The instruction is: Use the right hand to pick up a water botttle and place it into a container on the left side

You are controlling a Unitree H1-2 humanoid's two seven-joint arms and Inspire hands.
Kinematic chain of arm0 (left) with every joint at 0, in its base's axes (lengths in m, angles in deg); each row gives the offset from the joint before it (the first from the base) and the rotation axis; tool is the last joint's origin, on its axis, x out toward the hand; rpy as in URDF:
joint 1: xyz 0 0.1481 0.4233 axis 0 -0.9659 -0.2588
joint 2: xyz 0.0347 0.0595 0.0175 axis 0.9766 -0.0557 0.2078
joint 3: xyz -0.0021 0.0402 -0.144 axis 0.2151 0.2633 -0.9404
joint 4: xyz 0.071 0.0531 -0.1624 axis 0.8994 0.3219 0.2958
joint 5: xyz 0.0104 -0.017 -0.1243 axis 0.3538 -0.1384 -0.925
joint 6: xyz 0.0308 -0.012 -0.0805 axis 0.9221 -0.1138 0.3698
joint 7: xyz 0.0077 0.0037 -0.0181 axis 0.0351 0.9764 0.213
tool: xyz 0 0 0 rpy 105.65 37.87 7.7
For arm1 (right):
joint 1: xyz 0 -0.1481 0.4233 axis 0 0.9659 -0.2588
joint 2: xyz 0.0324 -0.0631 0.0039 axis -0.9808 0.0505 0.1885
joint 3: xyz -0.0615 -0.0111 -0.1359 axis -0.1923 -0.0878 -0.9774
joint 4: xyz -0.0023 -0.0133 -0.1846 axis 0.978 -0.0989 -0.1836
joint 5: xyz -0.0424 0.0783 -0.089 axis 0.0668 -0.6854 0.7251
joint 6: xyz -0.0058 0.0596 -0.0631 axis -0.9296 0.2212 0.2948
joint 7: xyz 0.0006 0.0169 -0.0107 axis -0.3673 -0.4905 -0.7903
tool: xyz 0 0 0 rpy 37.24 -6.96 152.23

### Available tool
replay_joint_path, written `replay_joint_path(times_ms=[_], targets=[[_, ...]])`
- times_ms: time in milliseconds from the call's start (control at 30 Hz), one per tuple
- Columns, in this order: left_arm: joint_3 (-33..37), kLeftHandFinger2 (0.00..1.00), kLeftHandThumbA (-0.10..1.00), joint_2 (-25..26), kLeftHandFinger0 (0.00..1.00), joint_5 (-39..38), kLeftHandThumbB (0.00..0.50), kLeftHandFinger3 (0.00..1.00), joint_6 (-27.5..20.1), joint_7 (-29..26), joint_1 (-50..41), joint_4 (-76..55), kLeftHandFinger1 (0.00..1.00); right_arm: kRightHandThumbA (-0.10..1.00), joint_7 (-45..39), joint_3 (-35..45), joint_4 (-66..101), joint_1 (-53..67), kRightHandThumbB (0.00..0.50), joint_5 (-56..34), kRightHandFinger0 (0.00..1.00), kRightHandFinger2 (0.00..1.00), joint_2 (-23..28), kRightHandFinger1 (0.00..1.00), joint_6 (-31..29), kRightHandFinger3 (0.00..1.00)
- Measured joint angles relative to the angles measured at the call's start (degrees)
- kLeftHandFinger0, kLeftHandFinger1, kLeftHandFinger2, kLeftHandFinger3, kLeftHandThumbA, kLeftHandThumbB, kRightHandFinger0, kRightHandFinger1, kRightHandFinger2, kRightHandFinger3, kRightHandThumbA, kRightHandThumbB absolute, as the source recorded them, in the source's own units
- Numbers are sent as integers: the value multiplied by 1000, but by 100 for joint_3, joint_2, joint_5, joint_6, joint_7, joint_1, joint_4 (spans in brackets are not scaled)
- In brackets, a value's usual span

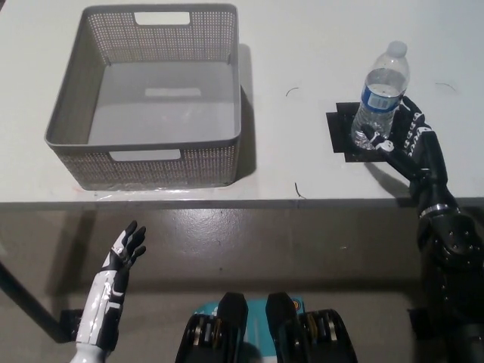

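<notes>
Partly hidden behind water bottle (pixel 382 94), right hand (pixel 406 136) grip unclear, left hand (pixel 127 248) open below table edge (pixel 302 198)

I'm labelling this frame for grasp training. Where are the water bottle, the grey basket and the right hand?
water bottle (pixel 383 91), head view, on its blue label.
grey basket (pixel 144 156), head view, on its near wall.
right hand (pixel 408 136), head view, on the middle of the hand, beside the bottle.

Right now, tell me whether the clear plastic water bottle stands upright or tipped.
Upright: the clear plastic water bottle stands base-down on black tape, cap topmost.
</notes>
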Motion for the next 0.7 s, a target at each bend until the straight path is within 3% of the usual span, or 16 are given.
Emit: replay_joint_path(times_ms=[100, 400, 633, 700], targets=[[0, 1000, 1000, 0, 1000, -9, 167, 1000, -22, 1, 1, 38, 1000, 1000, -36, -51, -47, -69, 499, 10, 1000, 1000, 23, 1000, 30, 1000], [22, 1000, 1000, 1, 1000, -47, 190, 1000, -48, 50, -2, 81, 1000, 1000, -71, -156, -689, -508, 500, 14, 1000, 1000, 180, 1000, 205, 1000], [25, 1000, 1000, 7, 1000, -90, 194, 1000, -63, 101, -54, 81, 1000, 1000, -40, -155, -2224, -1273, 500, 19, 1000, 1000, 231, 1000, 83, 1000], [24, 1000, 1000, 26, 1000, -97, 190, 1000, -64, 133, -108, 80, 1000, 940, 48, -178, -2852, -1659, 500, 37, 1000, 1000, 243, 1000, -33, 1000]])
